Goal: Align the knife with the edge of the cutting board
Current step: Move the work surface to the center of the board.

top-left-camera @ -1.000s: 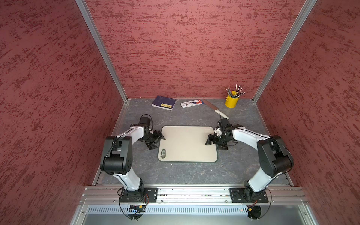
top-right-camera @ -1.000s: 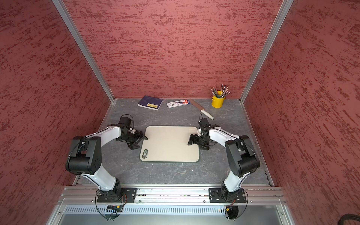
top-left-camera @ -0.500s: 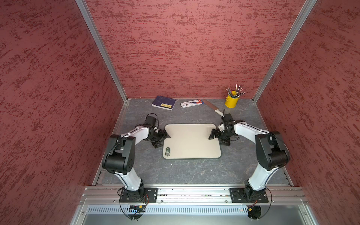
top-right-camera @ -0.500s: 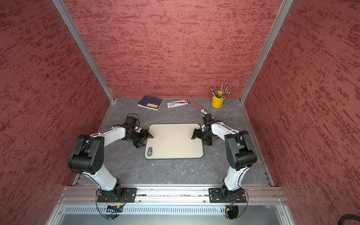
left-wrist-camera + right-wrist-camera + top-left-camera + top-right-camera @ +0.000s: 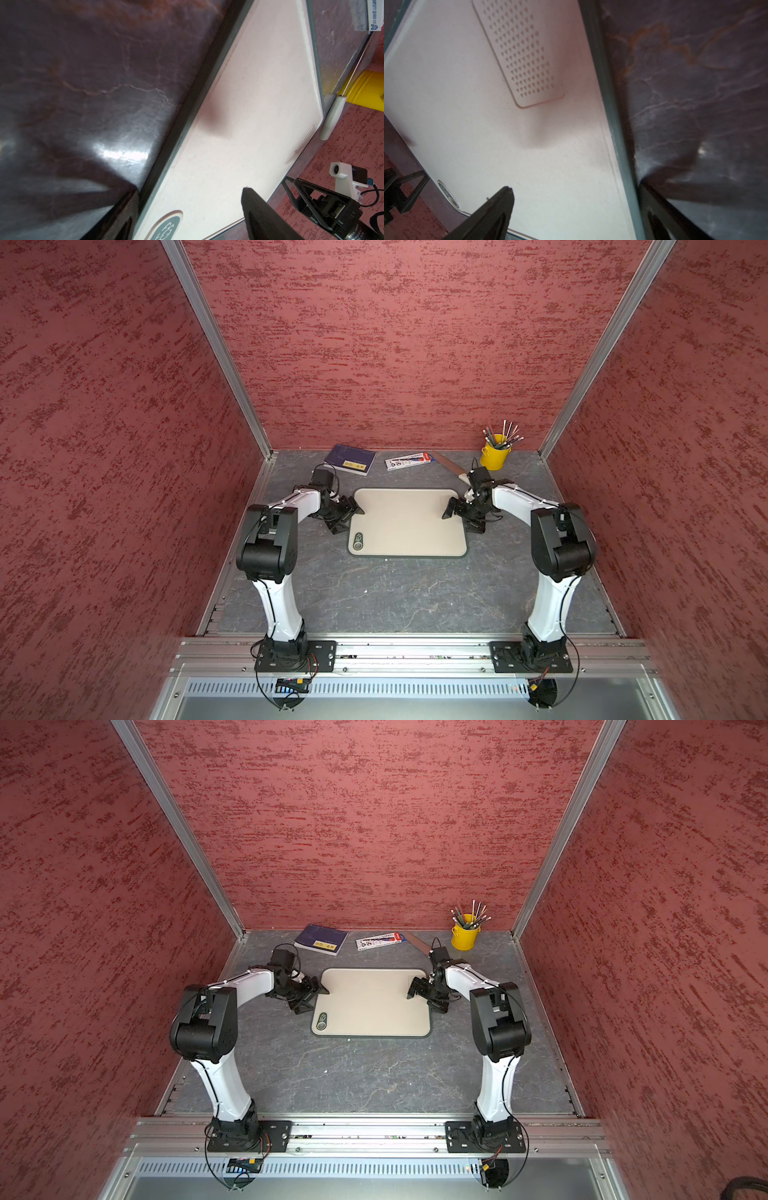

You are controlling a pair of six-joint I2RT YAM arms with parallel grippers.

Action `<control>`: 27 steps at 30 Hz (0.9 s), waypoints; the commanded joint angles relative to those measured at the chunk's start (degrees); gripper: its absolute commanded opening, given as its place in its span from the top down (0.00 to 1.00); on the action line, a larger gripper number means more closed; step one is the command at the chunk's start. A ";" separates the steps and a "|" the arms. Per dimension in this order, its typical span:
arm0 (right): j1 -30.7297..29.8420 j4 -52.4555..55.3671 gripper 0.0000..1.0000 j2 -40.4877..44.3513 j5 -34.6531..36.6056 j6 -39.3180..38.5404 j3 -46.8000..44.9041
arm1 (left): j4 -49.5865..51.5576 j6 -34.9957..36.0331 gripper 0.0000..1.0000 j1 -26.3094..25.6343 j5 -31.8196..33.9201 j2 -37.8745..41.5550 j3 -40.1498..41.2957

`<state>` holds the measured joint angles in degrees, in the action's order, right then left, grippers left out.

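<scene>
The beige cutting board (image 5: 409, 522) (image 5: 370, 1002) lies flat on the grey table. My left gripper (image 5: 351, 520) (image 5: 189, 189) is open and straddles the board's left edge, one finger over the board and one on the table. At the right edge my right gripper (image 5: 461, 524) (image 5: 575, 186) stands open the same way. The knife (image 5: 446, 464) (image 5: 417, 942) lies slanted behind the board's far right corner, held by neither gripper. Its off-white handle (image 5: 332, 116) ends close beside that corner and is partly hidden by my right wrist in both top views.
Along the back wall lie a dark blue book (image 5: 351, 459) and a flat white printed packet (image 5: 409, 460). A yellow cup of pencils (image 5: 495, 454) stands in the back right corner. Red walls close in three sides.
The board has slid toward the back wall with both grippers at its side edges. Its far right corner now sits close to the knife's handle.
</scene>
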<state>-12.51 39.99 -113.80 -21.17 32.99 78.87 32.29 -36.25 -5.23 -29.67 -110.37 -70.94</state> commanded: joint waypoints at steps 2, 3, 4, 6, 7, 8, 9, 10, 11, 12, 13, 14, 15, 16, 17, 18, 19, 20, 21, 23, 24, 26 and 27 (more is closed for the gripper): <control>-2.72 -5.27 0.02 -3.44 -8.29 2.42 1.88 | -0.41 0.88 0.19 -2.17 -8.81 -1.69 1.26; -2.95 -5.48 0.02 -3.36 -8.20 2.64 1.90 | -0.55 1.00 0.19 -2.15 -8.92 -1.25 1.82; -3.14 -5.60 0.02 -3.28 -8.04 2.79 1.82 | -0.56 1.03 0.19 -2.15 -9.00 -0.93 2.51; -3.74 -5.80 0.02 -2.88 -7.89 3.21 1.27 | -0.96 1.33 0.19 -2.06 -9.40 -0.29 3.79; -4.02 -5.88 0.02 -2.71 -7.95 3.58 1.06 | -0.96 1.42 0.19 -1.97 -9.53 -0.03 4.24; -4.35 -6.24 0.02 -2.47 -8.16 4.23 0.67 | -1.04 1.63 0.19 -1.83 -9.98 0.17 4.61; -4.63 -6.76 0.02 -2.16 -8.72 5.08 0.11 | -1.17 1.80 0.19 -1.63 -10.21 0.44 4.83; -4.97 -7.20 0.02 -1.90 -9.07 5.58 -0.24 | -1.11 2.07 0.19 -1.39 -10.50 0.57 5.01; -5.29 -7.53 0.02 -1.62 -8.99 5.85 -0.53 | -1.09 2.30 0.19 -1.05 -10.66 0.77 5.17; -5.53 -7.79 0.02 -1.36 -8.63 5.85 -0.73 | -1.06 2.43 0.19 -0.71 -10.83 0.91 5.28; -5.70 -7.82 0.02 -1.26 -8.26 5.87 -0.90 | -1.00 2.57 0.19 -0.38 -10.92 1.11 5.28; -5.78 -7.70 0.02 -1.32 -8.05 5.78 -1.00 | -0.59 2.99 0.19 -0.03 -10.94 1.25 5.07; -5.80 -7.61 0.02 -1.42 -8.02 5.69 -1.08 | -0.16 3.44 0.19 0.31 -10.93 1.30 4.87; -5.80 -7.45 0.02 -1.59 -8.03 5.53 -1.09 | 0.28 3.75 0.19 0.59 -10.93 1.38 4.84; -5.84 -7.25 0.02 -1.67 -7.95 5.30 -1.10 | 0.32 3.99 0.19 0.85 -10.93 1.52 5.02; -5.83 -7.05 0.02 -1.69 -7.80 5.10 -1.22 | 0.23 4.28 0.19 1.16 -10.91 1.57 5.35; -5.83 -7.03 0.02 -1.69 -7.75 4.98 -1.33 | 0.25 4.55 0.19 1.30 -10.85 1.45 5.67; -5.84 -6.92 0.02 -1.62 -7.62 4.82 -1.44 | 0.23 4.92 0.19 1.54 -10.85 1.26 5.97; -5.81 -6.94 0.02 -1.60 -7.57 4.71 -1.56 | 0.31 5.08 0.19 1.74 -10.75 1.07 6.31; -5.83 -6.92 0.02 -1.18 -7.41 4.64 -2.06 | 0.31 5.30 0.19 2.19 -10.83 0.58 6.51; -5.83 -6.98 0.02 -0.93 -7.27 4.62 -2.37 | 0.27 5.31 0.19 2.26 -10.77 0.51 6.44; -5.81 -6.91 0.02 -0.44 -6.67 4.56 -3.01 | 1.17 5.75 0.19 2.33 -10.12 0.59 5.51; -5.85 -6.90 0.02 -0.14 -6.30 4.37 -3.23 | 1.79 6.18 0.19 2.26 -9.58 0.67 4.93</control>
<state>-14.31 36.86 -113.56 -19.03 36.60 78.32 29.58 -30.94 -1.52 -35.35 -108.64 -66.67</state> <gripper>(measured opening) 0.983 0.811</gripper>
